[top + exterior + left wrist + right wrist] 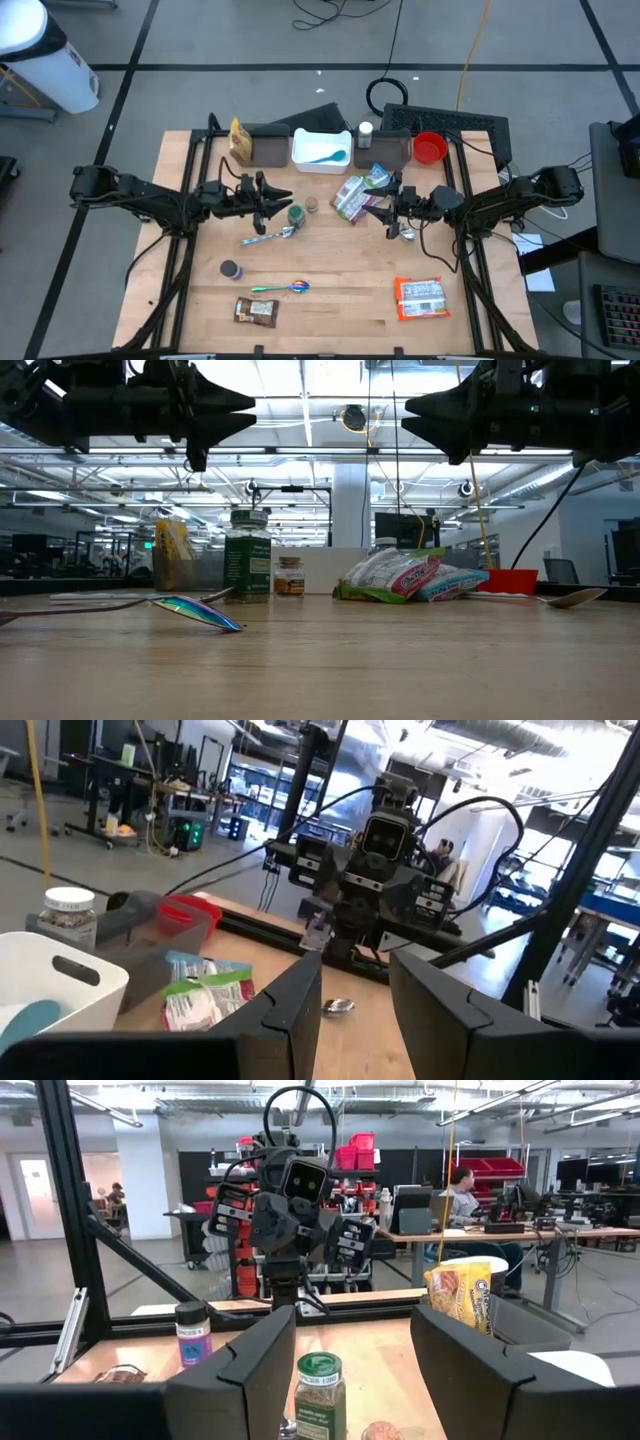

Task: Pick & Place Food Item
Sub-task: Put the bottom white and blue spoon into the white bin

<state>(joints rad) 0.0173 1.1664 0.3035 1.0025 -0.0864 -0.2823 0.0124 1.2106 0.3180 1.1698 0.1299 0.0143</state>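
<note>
On table, three spoons (268, 237), four snack bags (360, 192)

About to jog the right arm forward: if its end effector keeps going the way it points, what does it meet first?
Probably the left arm. The end effector rides high, so it would pass over the green-lidded spice jar.

txt: none legible | pkg/jar labels: too small/blurred to read
</note>
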